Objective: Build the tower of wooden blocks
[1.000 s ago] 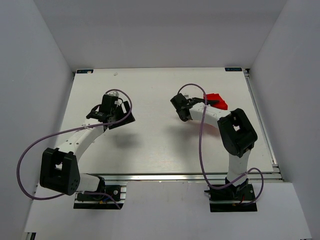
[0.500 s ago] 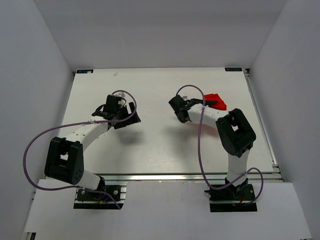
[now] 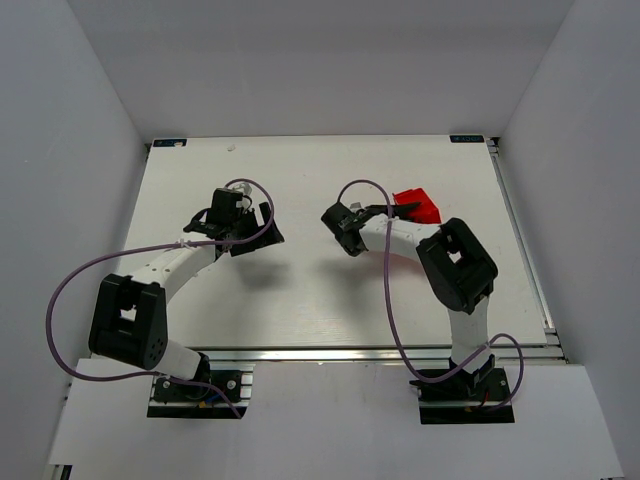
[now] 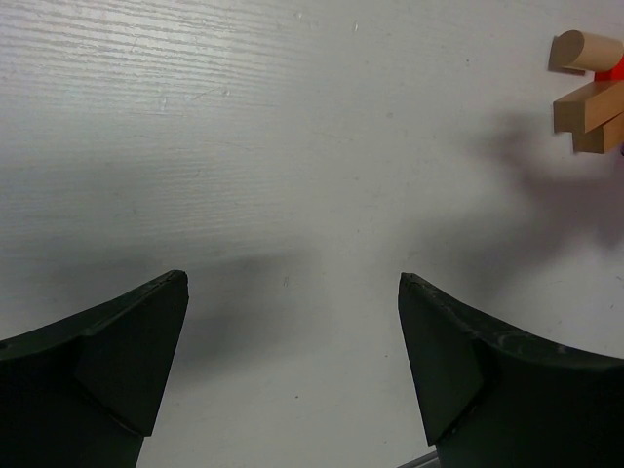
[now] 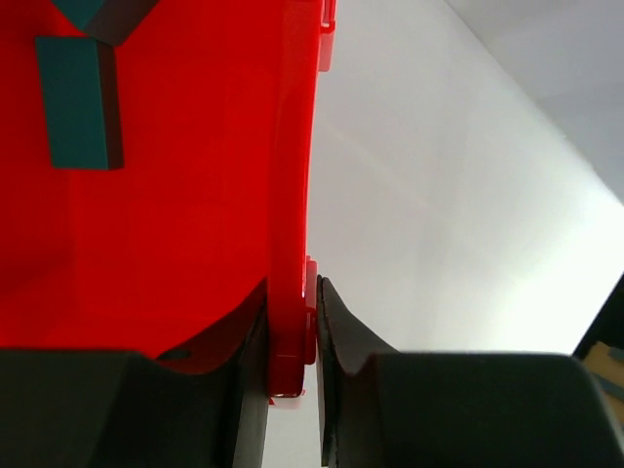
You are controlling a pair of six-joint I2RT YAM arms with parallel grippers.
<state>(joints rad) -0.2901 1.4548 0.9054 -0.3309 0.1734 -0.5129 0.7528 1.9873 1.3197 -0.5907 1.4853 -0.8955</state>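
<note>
Both hands matter: my right hand (image 5: pixel 314 331) is pinched on the red bin (image 5: pixel 195 214) at its wall, a teal block (image 5: pixel 78 102) inside, so I should move it slowly, while my left hand (image 4: pixel 292 322) hangs wide open over the bench (image 4: pixel 292 146), the wood block tower (image 4: pixel 590 93) lying ahead as loose tan pieces.

Lab robot cell: white table (image 3: pixel 300 300) boxed in by plain white panels (image 3: pixel 320 70) on three sides, left arm (image 3: pixel 170 268) and right arm (image 3: pixel 455 270) bolted to aluminium extrusion (image 3: pixel 330 353) at its near edge.
</note>
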